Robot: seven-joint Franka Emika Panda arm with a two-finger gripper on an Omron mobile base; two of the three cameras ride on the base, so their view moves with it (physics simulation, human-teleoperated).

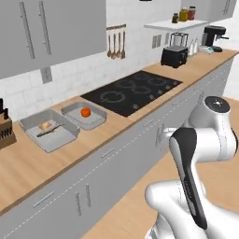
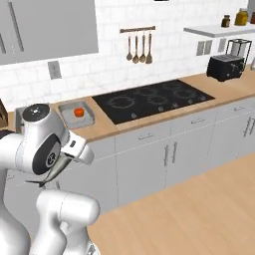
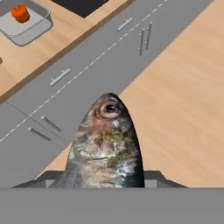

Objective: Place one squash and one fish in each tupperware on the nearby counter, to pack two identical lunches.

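A grey fish (image 3: 107, 144) fills the lower middle of the hand view, head pointing away, and my gripper (image 2: 63, 161) is shut on it; its body hides the fingertips. I hold it up in front of the drawers, higher than the counter (image 1: 28, 163). In the right base view the fish (image 2: 50, 174) shows as a dark sliver under the hand. Two tupperware stand on the counter left of the cooktop. The right tub (image 1: 95, 120) holds one orange squash (image 1: 85, 112). The left tub (image 1: 60, 139) holds a paler squash (image 1: 45, 125) and a slender fish (image 1: 50, 130).
A black cooktop (image 1: 133, 91) lies right of the tubs. A knife block (image 1: 5, 128) stands at the far left of the counter. A toaster (image 1: 174, 57) and a coffee machine (image 1: 212, 37) sit at the far end. Utensils hang on the wall.
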